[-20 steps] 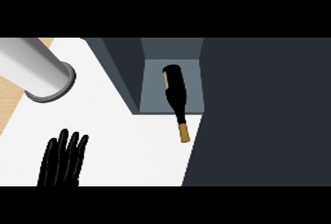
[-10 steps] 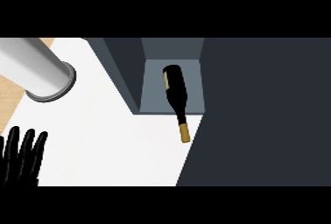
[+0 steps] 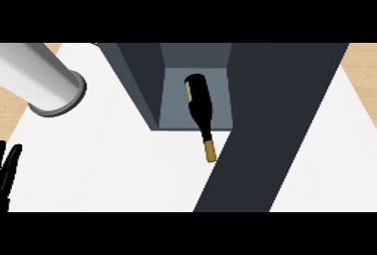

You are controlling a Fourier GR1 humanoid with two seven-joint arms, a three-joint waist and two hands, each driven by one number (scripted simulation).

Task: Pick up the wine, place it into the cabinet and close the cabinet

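I see the wine bottle (image 3: 199, 107) lying on its side, its dark body inside the open cabinet (image 3: 147, 79) at the counter's (image 3: 110, 164) far edge, its gold-capped neck poking out over the white top toward me. The cabinet door (image 3: 283, 124) stands swung out, a dark slab crossing the counter's right half. A grey cylinder (image 3: 40, 77) sits at the far left corner. My left hand (image 3: 7, 167) shows at the left edge, fingers straight, holding nothing. My right hand is out of sight.
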